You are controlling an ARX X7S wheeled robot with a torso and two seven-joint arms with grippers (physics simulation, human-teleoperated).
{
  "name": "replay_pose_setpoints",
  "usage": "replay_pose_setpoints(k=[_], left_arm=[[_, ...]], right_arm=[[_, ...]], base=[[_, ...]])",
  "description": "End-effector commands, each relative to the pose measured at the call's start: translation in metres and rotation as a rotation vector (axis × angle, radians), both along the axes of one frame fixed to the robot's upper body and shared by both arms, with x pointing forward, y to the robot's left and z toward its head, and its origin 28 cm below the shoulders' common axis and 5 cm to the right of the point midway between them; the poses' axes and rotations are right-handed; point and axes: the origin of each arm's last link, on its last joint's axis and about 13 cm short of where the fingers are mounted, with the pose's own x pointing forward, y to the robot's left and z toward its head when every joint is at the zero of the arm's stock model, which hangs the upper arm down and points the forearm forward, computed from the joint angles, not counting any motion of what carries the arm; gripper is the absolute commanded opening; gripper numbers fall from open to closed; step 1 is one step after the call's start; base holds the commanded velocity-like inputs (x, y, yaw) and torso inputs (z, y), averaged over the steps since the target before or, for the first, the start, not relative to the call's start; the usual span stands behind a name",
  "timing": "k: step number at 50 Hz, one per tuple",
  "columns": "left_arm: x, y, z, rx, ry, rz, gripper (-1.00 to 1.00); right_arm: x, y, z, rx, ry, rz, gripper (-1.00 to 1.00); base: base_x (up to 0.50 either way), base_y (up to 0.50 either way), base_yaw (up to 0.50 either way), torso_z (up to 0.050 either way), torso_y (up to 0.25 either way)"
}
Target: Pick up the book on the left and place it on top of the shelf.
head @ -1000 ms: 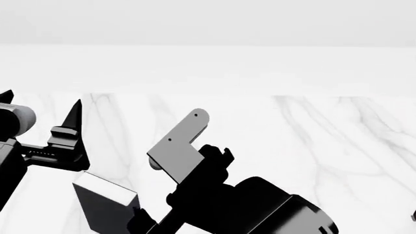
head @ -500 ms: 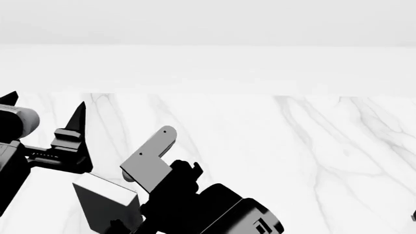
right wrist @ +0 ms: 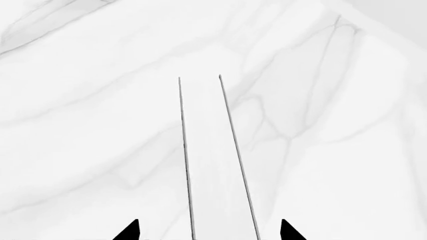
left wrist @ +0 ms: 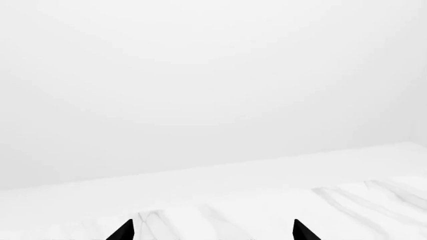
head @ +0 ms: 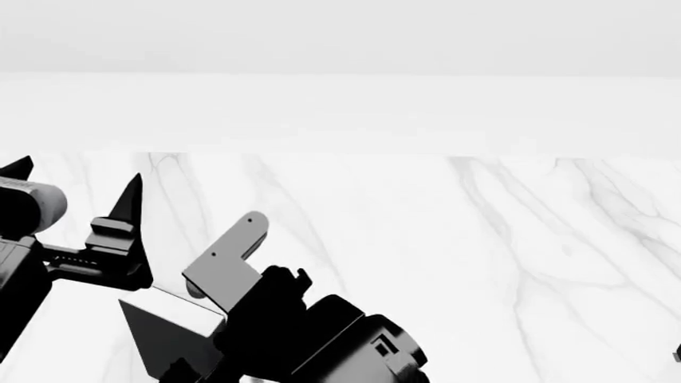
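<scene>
The book (head: 171, 339) is dark grey with white page edges and stands on the marble table at the lower left of the head view, partly hidden by my right arm (head: 309, 339). In the right wrist view the book (right wrist: 217, 165) shows edge-on: white pages between two thin dark cover lines. It runs between the fingertips of my right gripper (right wrist: 210, 231), which is open with both tips clear of the covers. My left gripper (head: 72, 179) is open and empty, left of and above the book; it also shows in the left wrist view (left wrist: 212, 231). The shelf is out of view.
The white marble table (head: 479, 239) stretches to the right and back to a pale wall. A grey bracket (head: 223, 263) on my right arm sticks up just above the book. No other books are in view.
My right arm has moved down and to the left, over the book. The left gripper has barely shifted.
</scene>
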Motion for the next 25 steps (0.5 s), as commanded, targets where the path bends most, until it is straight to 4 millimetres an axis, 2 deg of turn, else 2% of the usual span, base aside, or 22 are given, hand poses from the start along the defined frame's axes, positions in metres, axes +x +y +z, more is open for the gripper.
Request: replay_pose_setpoints(k=[1, 14, 15, 25], left_arm=[[0.003, 0.003, -0.002, -0.016, -0.002, 0.019, 1.0], [0.001, 0.005, -0.005, -0.019, 0.003, 0.025, 1.0], [0.001, 0.005, -0.004, -0.019, 0.002, 0.025, 1.0], [0.002, 0.005, -0.007, -0.017, 0.008, 0.024, 1.0]], right_arm=[[0.009, 0.004, -0.007, -0.004, 0.016, 0.014, 1.0], [0.011, -0.003, -0.018, -0.052, 0.036, -0.003, 1.0], [0.011, -0.003, -0.018, -0.052, 0.028, -0.006, -1.0], [0.011, -0.001, -0.019, -0.039, 0.018, 0.006, -1.0]], base=[[0.0, 0.0, 0.0, 0.0, 0.0], [0.0, 0.0, 0.0, 0.0, 0.0], [0.0, 0.0, 0.0, 0.0, 0.0], [0.0, 0.0, 0.0, 0.0, 0.0]])
